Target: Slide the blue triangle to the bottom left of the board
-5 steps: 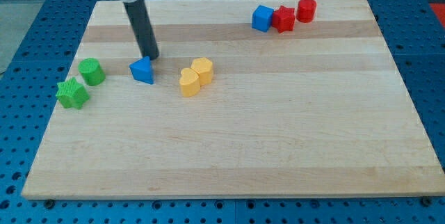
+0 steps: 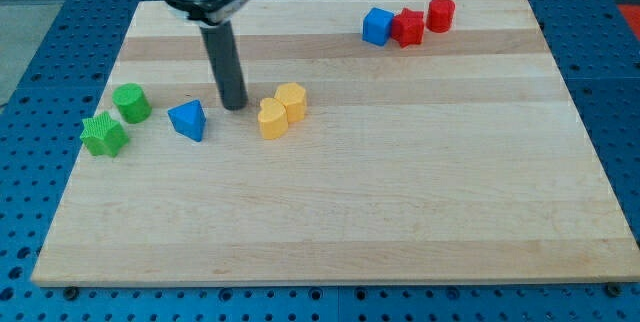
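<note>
The blue triangle [image 2: 188, 120] lies on the wooden board [image 2: 400, 182] at the view's left, a little right of the green blocks. My tip [image 2: 235, 106] rests on the board just right of and slightly above the triangle, apart from it. It stands between the triangle and the yellow blocks. The rod rises to the view's top.
A green cylinder [image 2: 132, 103] and a green star [image 2: 104, 135] sit left of the triangle. A yellow heart [image 2: 271, 119] and a yellow hexagon block [image 2: 291, 100] touch each other right of my tip. A blue cube [image 2: 377, 26], a red star [image 2: 407, 28] and a red cylinder [image 2: 440, 13] sit at the top right.
The blue triangle has slid down and to the left and turned. My tip has moved right and slightly down, away from the triangle.
</note>
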